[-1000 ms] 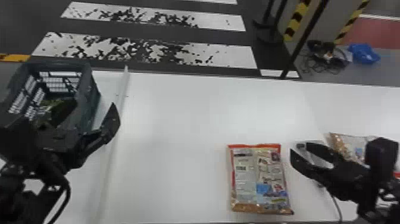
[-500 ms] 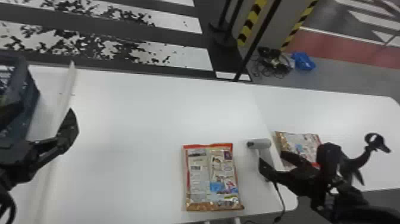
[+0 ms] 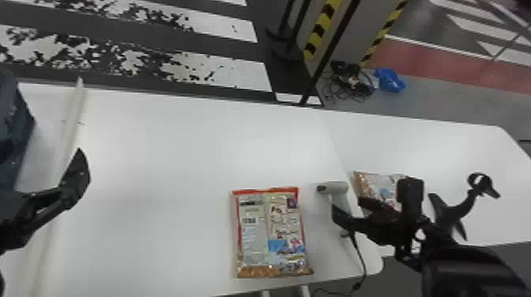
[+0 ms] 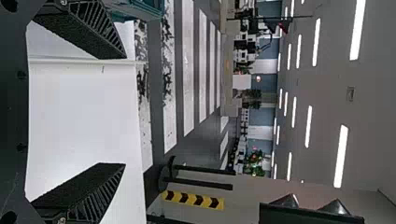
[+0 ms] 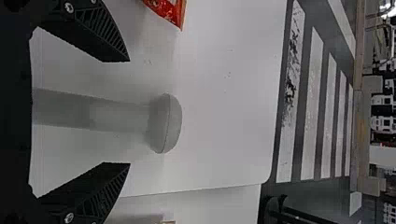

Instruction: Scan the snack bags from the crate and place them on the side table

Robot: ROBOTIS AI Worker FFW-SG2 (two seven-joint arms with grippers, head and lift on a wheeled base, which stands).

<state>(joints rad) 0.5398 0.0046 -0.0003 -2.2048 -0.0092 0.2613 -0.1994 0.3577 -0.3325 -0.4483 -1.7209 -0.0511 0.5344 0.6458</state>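
Over the table (image 3: 177,158), the left tool (image 3: 43,149) and right tool (image 3: 347,203) both hang spread wide.

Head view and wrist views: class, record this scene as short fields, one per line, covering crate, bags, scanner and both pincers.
Crate: at the head view's left edge
First bag: flat on the white table, left of the scanner
Second bag: on the side table, partly hidden by the right arm
Left pincer: open, empty
Right pincer: open, scanner's handle showing between its fingers
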